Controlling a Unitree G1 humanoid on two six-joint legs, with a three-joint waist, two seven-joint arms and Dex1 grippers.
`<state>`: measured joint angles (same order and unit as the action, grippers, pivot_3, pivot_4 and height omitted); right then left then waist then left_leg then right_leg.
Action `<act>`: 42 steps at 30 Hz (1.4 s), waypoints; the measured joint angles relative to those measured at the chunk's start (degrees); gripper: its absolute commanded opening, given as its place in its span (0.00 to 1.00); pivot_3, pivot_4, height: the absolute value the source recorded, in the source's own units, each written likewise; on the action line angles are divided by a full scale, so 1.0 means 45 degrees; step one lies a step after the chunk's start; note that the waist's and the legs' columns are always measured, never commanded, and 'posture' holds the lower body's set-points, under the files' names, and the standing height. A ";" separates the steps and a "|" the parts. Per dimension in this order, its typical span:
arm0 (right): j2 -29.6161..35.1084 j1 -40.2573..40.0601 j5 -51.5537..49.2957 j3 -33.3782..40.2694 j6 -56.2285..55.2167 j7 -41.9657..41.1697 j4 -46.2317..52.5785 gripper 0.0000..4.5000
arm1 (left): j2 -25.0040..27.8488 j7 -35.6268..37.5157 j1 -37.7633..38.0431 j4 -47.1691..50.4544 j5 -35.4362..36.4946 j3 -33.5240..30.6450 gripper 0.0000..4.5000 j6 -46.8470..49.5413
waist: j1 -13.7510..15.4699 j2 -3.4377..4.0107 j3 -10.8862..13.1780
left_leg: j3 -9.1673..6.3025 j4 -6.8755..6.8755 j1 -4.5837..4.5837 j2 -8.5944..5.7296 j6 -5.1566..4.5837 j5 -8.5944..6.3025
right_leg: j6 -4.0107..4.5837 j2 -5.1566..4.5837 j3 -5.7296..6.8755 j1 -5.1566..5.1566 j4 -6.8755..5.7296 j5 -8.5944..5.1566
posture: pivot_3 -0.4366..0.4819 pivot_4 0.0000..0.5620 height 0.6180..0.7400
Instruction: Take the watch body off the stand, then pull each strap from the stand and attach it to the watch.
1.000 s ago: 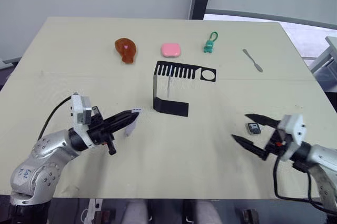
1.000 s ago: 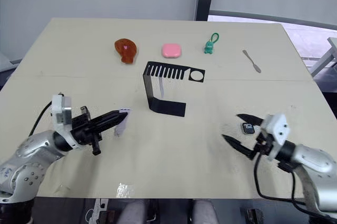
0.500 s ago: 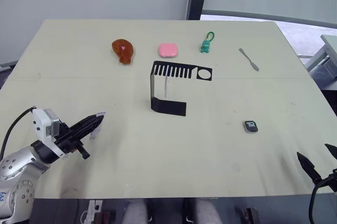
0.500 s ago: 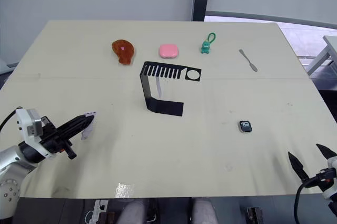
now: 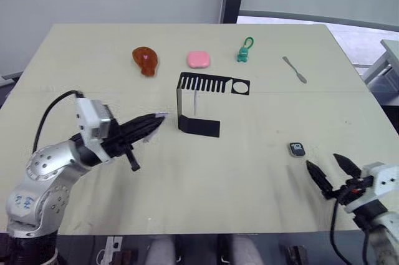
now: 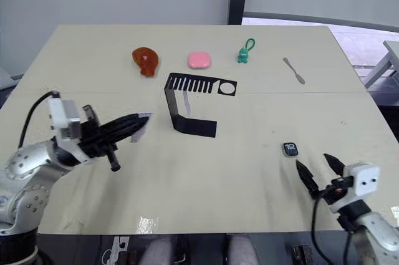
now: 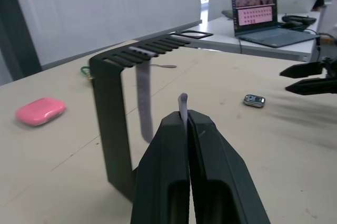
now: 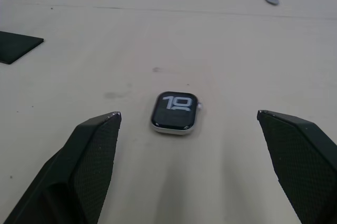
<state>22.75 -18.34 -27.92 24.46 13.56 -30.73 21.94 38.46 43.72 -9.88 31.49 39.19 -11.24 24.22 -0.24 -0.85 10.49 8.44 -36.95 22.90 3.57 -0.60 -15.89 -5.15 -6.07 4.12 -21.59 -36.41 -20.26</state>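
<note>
Left eye view shows the black stand [image 5: 198, 104] upright near the middle of the table [image 5: 249, 202], and everything else can be placed from it. To the stand's left, close to its foot, the left gripper [image 5: 154, 124] has its two black fingers pressed together on one pale lavender-grey strap [image 5: 153, 129], whose free end pokes out past the fingertips; in the left wrist view that strap [image 7: 182, 107] rises as a thin band from between the closed fingers. The second strap [image 7: 143, 100] hangs down from the slotted top bar of the stand, inside its frame. The watch body [image 5: 297, 149] lies flat on the table well to the stand's right and a little nearer the robot, screen up with light digits showing, touching neither gripper. The right gripper [image 5: 330, 171] hovers just on the robot's side of the watch body, its fingers spread wide; in the right wrist view the watch body [image 8: 175, 113] sits ahead of and between the two parted fingers [image 8: 89, 150]. Beyond the stand, along the far side of the table, stand a brown drumstick-shaped toy [image 5: 145, 60], a pink block [image 5: 198, 59], a small green figure [image 5: 243, 53] and, furthest right, a grey spatula [image 5: 294, 70].
</note>
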 measured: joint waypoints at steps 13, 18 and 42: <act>-0.0248 0.1738 0.2121 -0.1838 0.2547 0.2880 0.0482 0.98 | 0.0147 0.2068 -0.0889 -0.0135 -0.0935 0.2080 0.00 -0.0990 | -0.0002 0.0004 -0.0002 | 0.0019 -0.0016 0.0000 0.0034 0.0026 0.0000 | 0.0008 0.0107 -0.0080 -0.0020 -0.0013 -0.0004 | 0.48 0.27 1.00; 0.0027 0.2648 0.1899 -0.1835 0.4018 0.2924 0.0468 0.98 | 0.0149 0.2467 -0.1057 -0.0189 -0.0926 0.2169 0.00 -0.1060 | -0.0003 0.0004 -0.0002 | 0.0020 -0.0018 0.0000 0.0041 0.0027 0.0002 | 0.0008 0.0114 -0.0087 -0.0024 -0.0021 -0.0005 | 0.48 0.27 1.00; 0.0025 0.3869 0.1434 -0.1416 0.7545 0.3478 0.0981 0.98 | 0.0632 0.3028 -0.0957 -0.0194 -0.0807 0.2130 0.00 -0.0570 | 0.0015 0.0001 -0.0004 | 0.0022 -0.0028 0.0007 0.0036 0.0022 0.0005 | 0.0008 0.0128 -0.0090 -0.0026 -0.0025 -0.0005 | 0.48 0.27 1.00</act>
<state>22.87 -0.93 -21.46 18.09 47.51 -15.08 26.36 41.30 57.35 -14.19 30.61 35.55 -1.66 21.65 -0.18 -0.84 10.47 8.54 -37.07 22.93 3.73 -0.50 -15.87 -5.11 -5.49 3.71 -21.71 -36.52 -20.28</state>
